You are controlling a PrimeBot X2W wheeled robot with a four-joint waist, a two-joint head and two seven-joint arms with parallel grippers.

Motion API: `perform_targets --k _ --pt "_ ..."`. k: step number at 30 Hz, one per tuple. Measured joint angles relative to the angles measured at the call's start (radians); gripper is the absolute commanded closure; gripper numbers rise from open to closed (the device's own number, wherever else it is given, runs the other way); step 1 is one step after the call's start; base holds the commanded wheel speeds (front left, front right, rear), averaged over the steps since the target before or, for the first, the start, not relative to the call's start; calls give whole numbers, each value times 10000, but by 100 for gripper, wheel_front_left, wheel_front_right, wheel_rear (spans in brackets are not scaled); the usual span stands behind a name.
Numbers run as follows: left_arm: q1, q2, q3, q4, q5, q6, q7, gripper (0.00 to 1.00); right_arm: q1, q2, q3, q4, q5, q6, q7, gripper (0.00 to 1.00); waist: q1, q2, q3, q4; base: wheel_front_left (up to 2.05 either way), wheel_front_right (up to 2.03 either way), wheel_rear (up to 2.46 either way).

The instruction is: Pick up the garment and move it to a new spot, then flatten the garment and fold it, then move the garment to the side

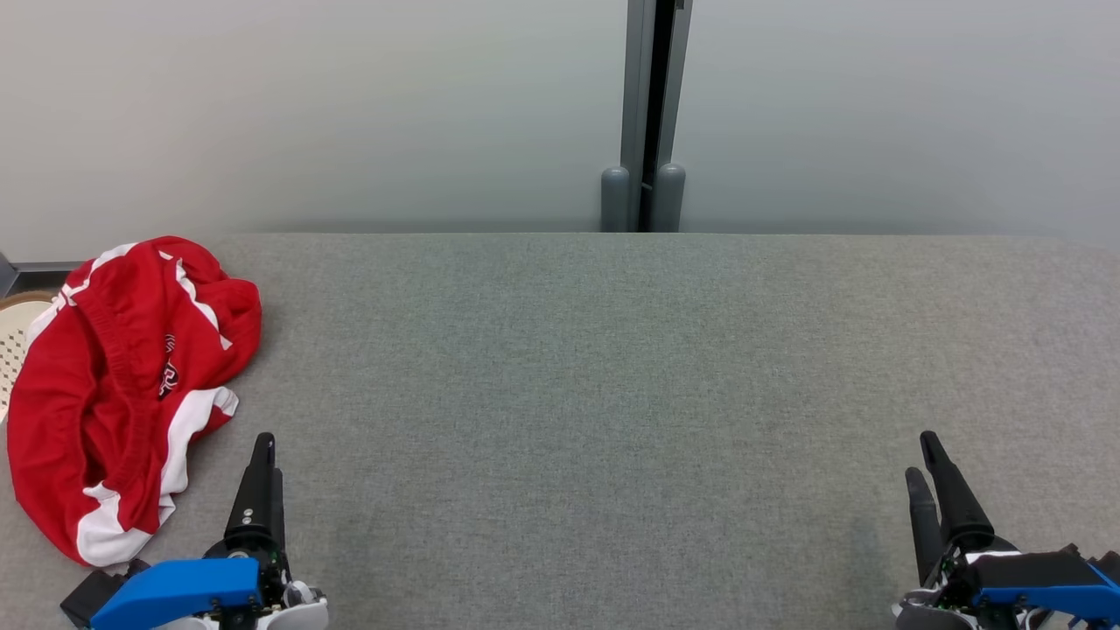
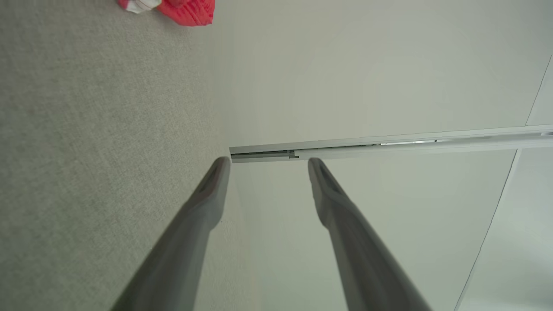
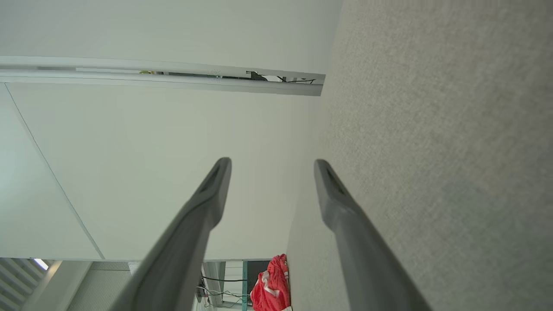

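- Grey felt covers the table (image 1: 612, 394), which runs wide from side to side and ends at a pale wall (image 1: 306, 114) with a metal post (image 1: 647, 114) behind the far edge.
- A red and white garment (image 1: 122, 385) lies crumpled in a heap at the table's left end, bunched and not spread, so no hem or corner lies ready to take; judged from this, the first pick-up is not yet done.
- Low at the near left, the left gripper (image 1: 262, 451) points away from the robot, just beside the garment's near hem but not touching it. Its wrist view shows the jaws spread with nothing between them.
- At the near right, well apart from the cloth, the right gripper (image 1: 920, 455) rests with its jaws likewise spread and holding nothing.
- Both appear parked at the near edge, likely to leave the middle free.
- Open felt stretches from the garment across the centre to the right end, giving ample room to set down and flatten.
- Beyond the garment's left side sits a pale perforated thing (image 1: 13, 341); whether the cloth hangs over the table's edge there, I cannot tell, so a drag leftward risks a fall.
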Motion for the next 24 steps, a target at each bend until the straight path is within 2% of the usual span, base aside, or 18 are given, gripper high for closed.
perform_targets --k 11,17,23,24 --pt "-24 8 -198 -529 2094 226 -462 0 3 -4 -104 -493 -2192 0 -477 0 1 0 21 18 0 0 0" --pt "-21 12 -376 -819 3812 382 -681 0 38 -8 46 -842 -3896 0 -688 0 0 0 42 20 0 0 0" --pt "103 17 -579 -936 5187 520 -905 0 179 -10 234 -918 -5133 2 -917 0 0 0 54 26 0 0 0" --pt "163 17 -708 -924 5973 577 -995 0 198 -13 309 -922 -5680 2 -1007 0 0 0 59 32 0 0 0"
